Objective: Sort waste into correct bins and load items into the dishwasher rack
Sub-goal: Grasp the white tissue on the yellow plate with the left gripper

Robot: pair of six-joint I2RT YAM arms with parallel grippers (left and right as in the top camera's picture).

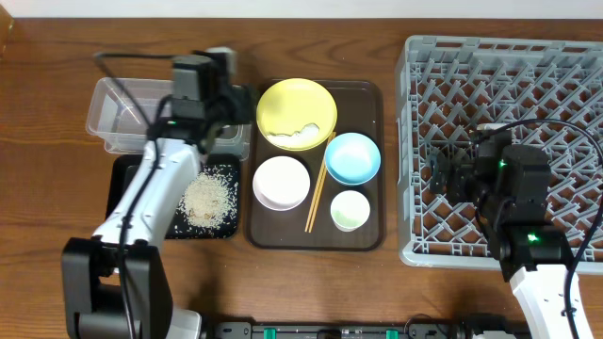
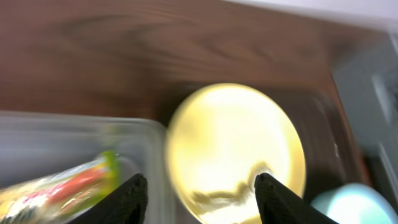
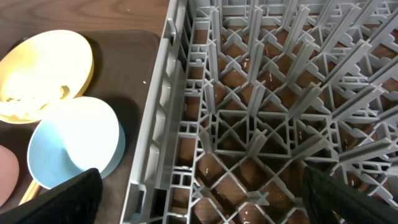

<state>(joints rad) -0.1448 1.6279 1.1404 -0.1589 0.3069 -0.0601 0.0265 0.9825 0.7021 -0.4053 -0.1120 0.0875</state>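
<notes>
While the rice [image 1: 209, 200] lay heaped in the black tray [image 1: 121, 174] just left of the brown serving tray [image 1: 372, 99], the white bowl [image 1: 281, 182], pale green cup [image 1: 350, 209], chopsticks [image 1: 315, 198], light blue bowl [image 1: 351, 157] and yellow plate [image 1: 296, 113] sat on that tray, not yet loaded. At its far-left corner the left gripper [image 2: 202, 193] moved half open, holding nothing, over the clear tub [image 1: 118, 108] containing the wrapper [image 2: 62, 183], apparently bound for the scrap-flecked plate. Right of the tray, the right gripper [image 3: 202, 186] hovered wide open over the dishwasher rack [image 1: 565, 66], seemingly ready to load.
</notes>
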